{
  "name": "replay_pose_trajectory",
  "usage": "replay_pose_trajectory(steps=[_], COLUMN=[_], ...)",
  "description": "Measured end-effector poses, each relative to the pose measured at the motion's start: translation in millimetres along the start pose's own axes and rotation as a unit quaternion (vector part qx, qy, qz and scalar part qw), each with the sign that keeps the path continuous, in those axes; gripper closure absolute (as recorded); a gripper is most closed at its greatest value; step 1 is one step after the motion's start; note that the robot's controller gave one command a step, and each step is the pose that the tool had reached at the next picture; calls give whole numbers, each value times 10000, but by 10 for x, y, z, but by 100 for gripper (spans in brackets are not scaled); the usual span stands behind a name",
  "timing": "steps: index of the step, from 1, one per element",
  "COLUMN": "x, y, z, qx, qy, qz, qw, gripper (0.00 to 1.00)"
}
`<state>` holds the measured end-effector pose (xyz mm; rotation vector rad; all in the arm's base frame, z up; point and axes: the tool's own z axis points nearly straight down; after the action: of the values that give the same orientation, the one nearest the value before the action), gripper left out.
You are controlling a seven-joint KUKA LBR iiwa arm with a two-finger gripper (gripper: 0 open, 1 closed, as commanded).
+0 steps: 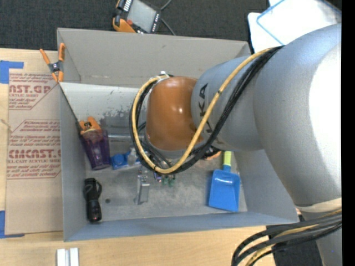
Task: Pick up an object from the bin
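- Small blue block (119, 160): closest loose thing to gripper (142, 195), so likeliest pick. Lies mid-floor, just right of purple bottle (95, 146), maybe touching it. Gripper hangs beside block over bare floor w/ nothing seen in it. Can't tell if it's apart or together.
- Risk 1: a close at this spot grabs air, since the block is off to one side. The block is small & low, so an off-centre touch prob shoves it away instead of gripping it.
- Black torch-like thing (91, 199): front-left corner, apart from gripper. Looks roundish, so it may roll out of a pinch. It sits tight to the left wall, so a descent there could scrape metal.
- Purple bottle w/ orange cap: by the left wall. Going for the block could knock it or pinch both at once, and its smooth side may slip.
- Blue scoop (224, 190) w/ yellow-green handle: right side of floor, well apart. Wide, thin shape looks awkward to pinch.
- Orange wrist cover (169, 112) & cable loop (138, 143): bulky, hide the floor beneath, so contact there goes unseen. The loop could snag things or the rear wall of the bin (166, 49).
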<state>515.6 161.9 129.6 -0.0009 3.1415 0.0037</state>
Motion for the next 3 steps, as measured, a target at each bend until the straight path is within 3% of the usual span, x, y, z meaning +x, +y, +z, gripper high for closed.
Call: replay_pose_trajectory(steps=[2,3], x=[-75,-29], y=[-28,-53], z=[-25,-10], qx=[-3,-7], qy=[-9,2], qz=[-50,45], qw=[10000,10000], gripper=[0,0])
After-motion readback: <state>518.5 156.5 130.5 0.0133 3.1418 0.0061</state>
